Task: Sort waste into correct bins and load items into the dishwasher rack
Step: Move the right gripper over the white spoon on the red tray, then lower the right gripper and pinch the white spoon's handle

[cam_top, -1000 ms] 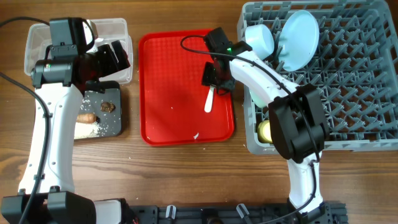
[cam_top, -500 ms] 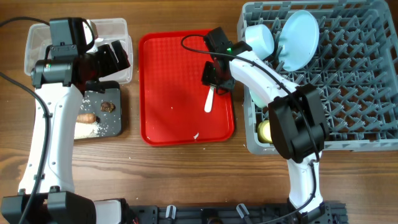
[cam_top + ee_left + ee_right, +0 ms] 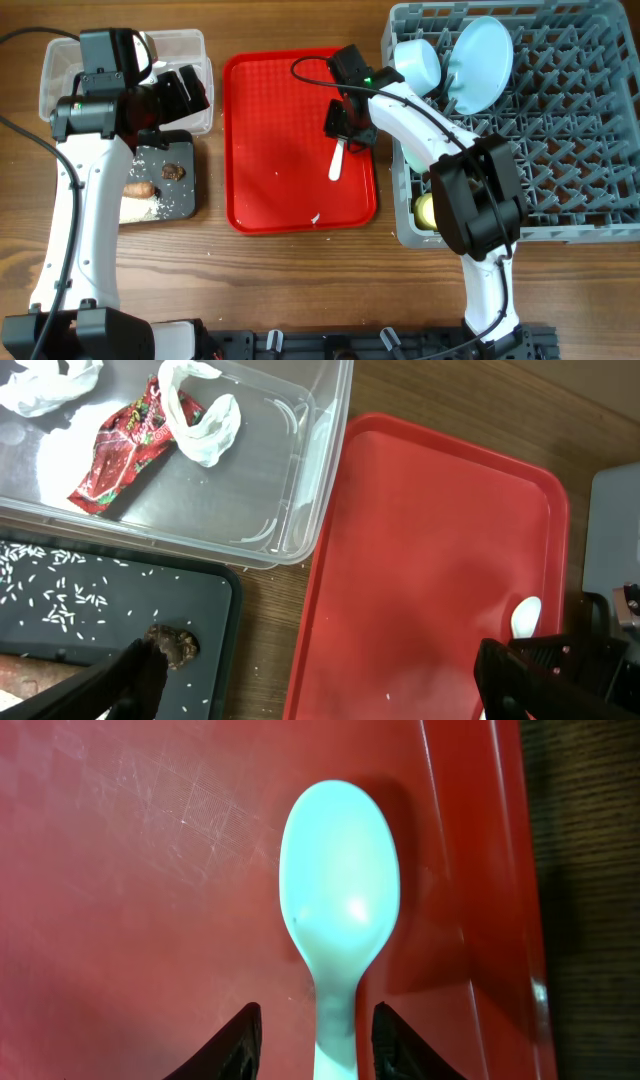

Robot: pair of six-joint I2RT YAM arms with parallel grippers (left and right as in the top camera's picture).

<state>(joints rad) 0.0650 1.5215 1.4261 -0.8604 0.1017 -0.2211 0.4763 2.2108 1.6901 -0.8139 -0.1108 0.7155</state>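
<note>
The white spoon (image 3: 337, 160) lies on the red tray (image 3: 270, 130), near its right rim; it also shows in the right wrist view (image 3: 340, 890). My right gripper (image 3: 346, 122) is low over it, open, its fingers (image 3: 243, 1038) on either side of the handle without touching it. My left gripper (image 3: 186, 90) hangs open and empty over the gap between the clear tub (image 3: 195, 50) and the red tray. The tub (image 3: 300, 510) holds a red wrapper (image 3: 125, 445) and white paper (image 3: 205, 415). The black tray (image 3: 185, 190) holds a carrot piece (image 3: 140, 188), a brown lump (image 3: 175, 171) and rice (image 3: 150, 208).
The grey rack (image 3: 560, 130) at the right holds the blue plate (image 3: 480, 60), the blue bowl (image 3: 420, 62) and the yellow cup (image 3: 427, 210). A few rice grains (image 3: 314, 217) lie on the red tray. A green bowl shows partly in the rack, under my right arm.
</note>
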